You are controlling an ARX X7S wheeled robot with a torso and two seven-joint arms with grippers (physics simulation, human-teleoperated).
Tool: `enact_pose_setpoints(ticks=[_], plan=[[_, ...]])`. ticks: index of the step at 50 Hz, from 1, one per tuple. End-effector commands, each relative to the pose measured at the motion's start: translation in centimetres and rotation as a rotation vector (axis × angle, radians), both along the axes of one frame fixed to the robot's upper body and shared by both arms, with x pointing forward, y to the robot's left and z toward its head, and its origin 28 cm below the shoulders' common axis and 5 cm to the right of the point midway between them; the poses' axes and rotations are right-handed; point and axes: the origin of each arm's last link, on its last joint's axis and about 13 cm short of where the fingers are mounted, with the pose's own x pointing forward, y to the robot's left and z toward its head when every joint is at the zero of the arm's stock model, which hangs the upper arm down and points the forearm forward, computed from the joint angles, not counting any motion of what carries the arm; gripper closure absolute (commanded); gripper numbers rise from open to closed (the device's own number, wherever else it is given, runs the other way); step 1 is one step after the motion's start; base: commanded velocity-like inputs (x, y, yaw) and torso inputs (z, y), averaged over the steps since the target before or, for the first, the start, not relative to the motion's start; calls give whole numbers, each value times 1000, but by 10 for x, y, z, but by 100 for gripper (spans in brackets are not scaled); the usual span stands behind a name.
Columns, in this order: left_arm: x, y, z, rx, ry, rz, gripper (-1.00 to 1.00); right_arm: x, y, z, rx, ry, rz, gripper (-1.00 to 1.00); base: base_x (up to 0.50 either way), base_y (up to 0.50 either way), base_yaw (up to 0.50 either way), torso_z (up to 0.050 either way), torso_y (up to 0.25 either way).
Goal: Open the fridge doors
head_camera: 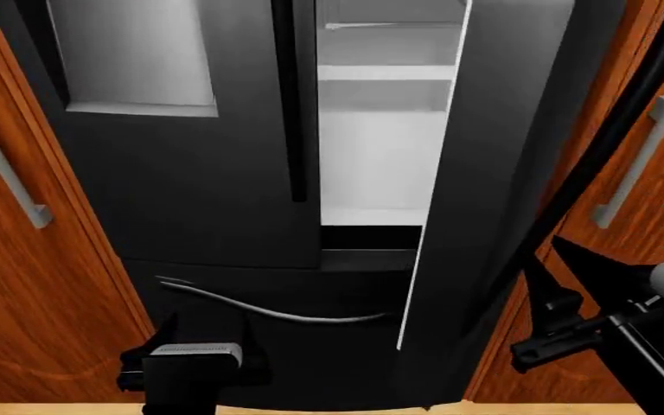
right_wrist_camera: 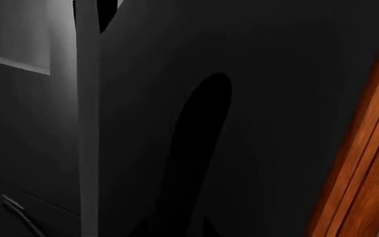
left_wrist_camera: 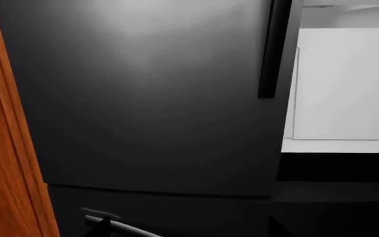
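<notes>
Head view shows the right door (head_camera: 505,156) swung partly open, white shelves (head_camera: 384,73) bared in the gap, while the left door (head_camera: 194,173) sits shut with its bar handle (head_camera: 297,104) beside that gap. The right gripper (head_camera: 557,333) hangs low, just off the open door's outer face, its fingers seemingly apart with nothing between them. The left gripper (head_camera: 188,363) sits low before the drawer (head_camera: 274,311), well below the left handle; whether its fingers are parted I cannot tell. Half the job looks done. Next, I judge, the left gripper must rise to that handle, close on it and pull outward.
</notes>
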Motion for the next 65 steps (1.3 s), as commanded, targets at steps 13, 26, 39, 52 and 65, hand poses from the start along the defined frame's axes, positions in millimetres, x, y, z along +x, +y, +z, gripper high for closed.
enact_pose_setpoints(ticks=[13, 26, 39, 52, 65], plan=[[0, -1, -1, 24, -5, 2, -100, 13, -8, 0, 63, -11, -18, -100, 0, 0, 0, 0, 0], [0, -1, -2, 42, -10, 4, -100, -23, 3, 3, 60, -29, 94, -100, 0, 0, 0, 0, 0], [-1, 0, -2, 46, -26, 20, -100, -75, 42, 3, -65, -164, 249, -100, 0, 0, 0, 0, 0], [-1, 1, 0, -11, -14, 30, -100, -82, 37, -12, -361, -347, 456, -100, 0, 0, 0, 0, 0], [0, 4, 2, -91, 21, 11, -100, -54, 171, -3, -461, -552, 577, -100, 0, 0, 0, 0, 0]])
